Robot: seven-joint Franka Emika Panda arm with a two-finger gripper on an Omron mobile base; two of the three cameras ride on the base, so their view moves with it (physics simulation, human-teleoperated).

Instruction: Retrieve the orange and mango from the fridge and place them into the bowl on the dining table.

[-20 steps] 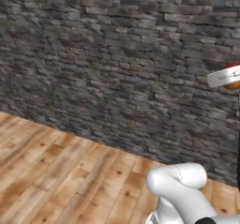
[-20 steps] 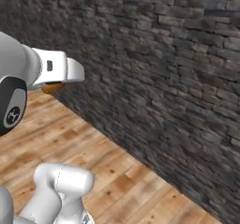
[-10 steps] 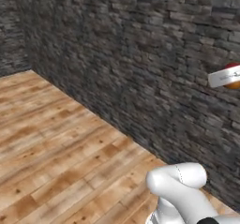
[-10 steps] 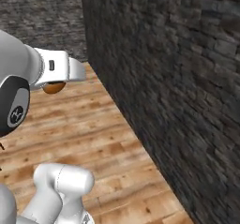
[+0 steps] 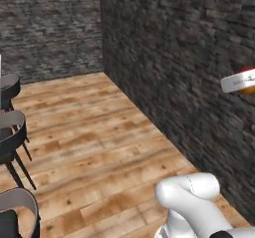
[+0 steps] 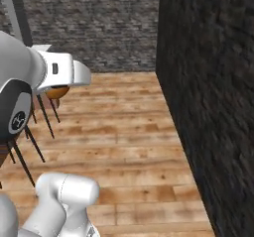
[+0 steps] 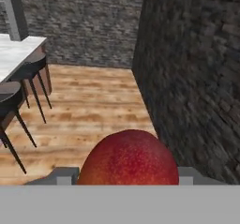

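White two-finger claw (image 7: 127, 178) is gripping the mango (image 7: 128, 158), an oval fruit showing deep red with an orange blush, pinched between the jaws at about half spread. In the hand view the fruit is bulging up at the bottom centre, with grey finger pads (image 7: 61, 175) touching both its flanks. From the left base view, the claw (image 5: 242, 81) is poking in at the right edge, held high in the air, and the red-orange fruit (image 5: 247, 88) is peeking out above and below the white finger (image 5: 234, 82). From the right base view, the claw (image 6: 57, 88) is sitting at the left behind the arm's big white link, and the fruit (image 6: 56, 91) is hanging just under the white hand, orange underside showing.

The arm is carrying it beside a dark grey rough stone wall (image 5: 189, 58), above a warm brown wooden plank floor (image 5: 94, 147). The long white marble dining table (image 7: 14, 52) is standing off to the left, well apart from the fruit. Dark round stools (image 7: 29, 71) on thin black legs are lining up along its edge. More such seats are showing at the left border of the left base view.
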